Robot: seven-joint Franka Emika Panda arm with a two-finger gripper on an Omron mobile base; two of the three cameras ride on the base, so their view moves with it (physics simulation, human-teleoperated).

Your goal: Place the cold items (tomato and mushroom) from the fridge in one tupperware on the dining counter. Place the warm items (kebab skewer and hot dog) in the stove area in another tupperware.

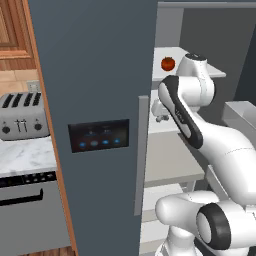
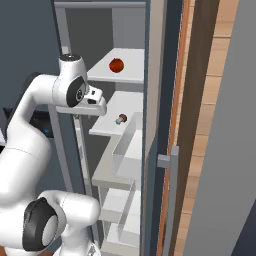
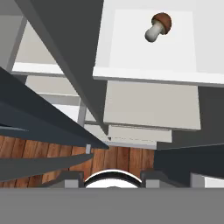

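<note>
The fridge (image 1: 95,75) stands open, with its white shelves showing. A red tomato (image 1: 168,63) (image 2: 116,65) rests on the upper shelf. One shelf lower lies the brown-capped mushroom (image 2: 121,119) (image 3: 157,26). My gripper (image 2: 82,114) (image 1: 161,116) (image 3: 111,179) hangs in front of that shelf's outer edge and points down, short of the mushroom and to its left in the right base view. Its fingertips (image 3: 72,178) stand apart with nothing between them. The tupperware, dining counter, kebab skewer and hot dog are out of view.
The open fridge door (image 1: 100,150) with its grey handle (image 1: 141,155) stands close on the arm's right. A toaster (image 1: 22,115) sits on a marble worktop above an oven (image 1: 25,200). A clear bin (image 2: 125,150) sits on the inside of the open door. A wooden wall (image 2: 200,100) lies right.
</note>
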